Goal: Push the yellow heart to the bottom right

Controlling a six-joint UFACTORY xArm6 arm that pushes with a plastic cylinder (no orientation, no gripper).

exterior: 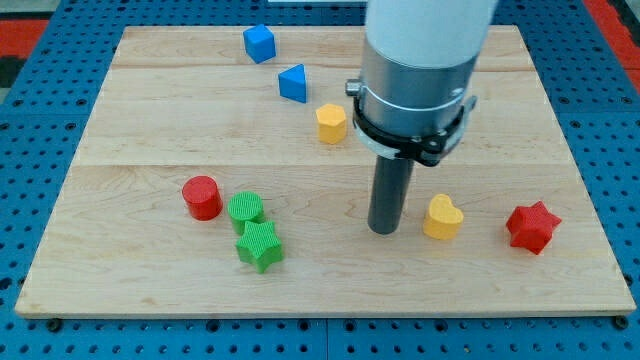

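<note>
**Rod tip just left of the yellow heart**

My tip (384, 230), the lower end of a straight dark rod under a wide grey and white arm housing, rests on the pale wooden board (150, 120) a little right of the board's middle and toward the view's bottom. There are no jaws on it to be released or clenched; it is a bare rod that grasps nothing.

The yellow heart-shaped block (442, 217) sits just beside the tip, on its right; whether the two touch I cannot tell, though a thin strip of wood seems to show between them. The heart lies in the lower right part of the board, short of the corner.

Further to the view's right, near the heart but apart from it, is a red star-shaped block (531, 227). Above and left of the tip, close to the arm housing, stands a second yellow block (331, 123), roughly pentagon-shaped. Up and left of that is a blue triangular block (293, 82), and higher and further left, near the top edge, a blue cube (259, 43).

On the view's left, well apart from the tip, a red cylinder (202, 197) stands beside a green cylinder (246, 209), which touches a green star-shaped block (260, 246) just below it.
</note>
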